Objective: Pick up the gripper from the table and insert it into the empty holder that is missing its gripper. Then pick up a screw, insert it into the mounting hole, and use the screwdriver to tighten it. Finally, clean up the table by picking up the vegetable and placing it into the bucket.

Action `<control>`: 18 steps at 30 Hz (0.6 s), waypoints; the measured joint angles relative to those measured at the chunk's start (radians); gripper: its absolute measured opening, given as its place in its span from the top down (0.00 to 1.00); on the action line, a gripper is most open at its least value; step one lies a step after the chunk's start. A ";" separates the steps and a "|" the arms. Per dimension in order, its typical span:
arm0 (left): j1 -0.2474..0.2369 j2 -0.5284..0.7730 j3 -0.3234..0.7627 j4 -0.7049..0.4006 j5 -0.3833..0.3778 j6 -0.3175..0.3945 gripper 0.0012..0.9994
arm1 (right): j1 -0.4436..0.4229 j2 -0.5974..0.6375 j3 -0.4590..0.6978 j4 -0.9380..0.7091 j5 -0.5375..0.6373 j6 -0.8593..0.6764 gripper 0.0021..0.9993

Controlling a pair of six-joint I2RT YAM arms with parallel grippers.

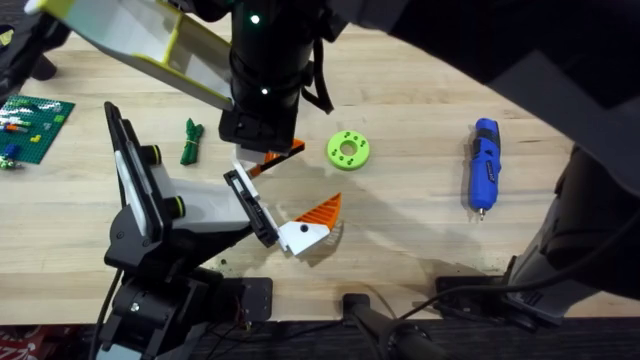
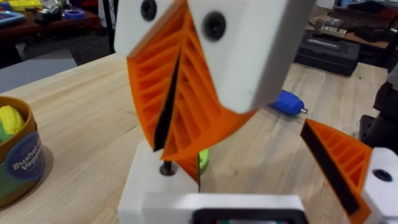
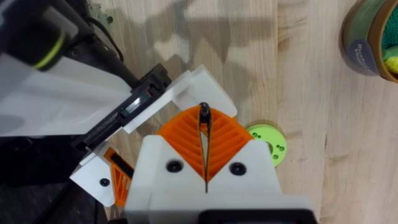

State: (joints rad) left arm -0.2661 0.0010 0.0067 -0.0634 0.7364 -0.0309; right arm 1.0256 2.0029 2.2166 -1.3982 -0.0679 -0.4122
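The holder (image 1: 252, 210), a black bar, ends the left arm. The gripper (image 1: 283, 151) sits at the bar's far end, its white base (image 2: 149, 186) (image 3: 205, 84) facing up. A matching finger (image 1: 312, 226) (image 2: 339, 162) sits at the other end, so the left gripper (image 1: 315, 178) stands open. My right gripper (image 1: 262, 148) (image 2: 166, 152) (image 3: 204, 118) hangs over that base, shut on a thin black screw (image 2: 166, 168) (image 3: 204, 111) whose lower end meets the white base. The blue screwdriver (image 1: 484, 165) (image 2: 286, 102) lies far right. The vegetable (image 1: 191, 140) lies left of the holder. The bucket (image 2: 18, 155) (image 3: 367, 37) stands beyond.
A lime-green disc (image 1: 348, 150) (image 3: 267, 142) lies just right of the work spot. A green brick plate (image 1: 35, 125) sits at the far left edge. Bare wood lies between the disc and the screwdriver. Cables and dark mounts line the table's front edge.
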 joint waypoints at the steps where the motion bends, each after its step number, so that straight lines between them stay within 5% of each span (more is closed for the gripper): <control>1: 0.000 0.000 0.000 0.001 0.000 0.000 0.01 | 0.000 0.000 0.000 -0.001 0.000 0.000 0.99; 18: 0.000 0.000 0.000 0.001 0.000 -0.003 0.01 | 0.000 0.000 0.000 -0.020 0.000 0.000 0.99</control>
State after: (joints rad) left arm -0.2659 0.0007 0.0067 -0.0620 0.7368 -0.0338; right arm 1.0256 2.0029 2.2166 -1.4178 -0.0681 -0.4126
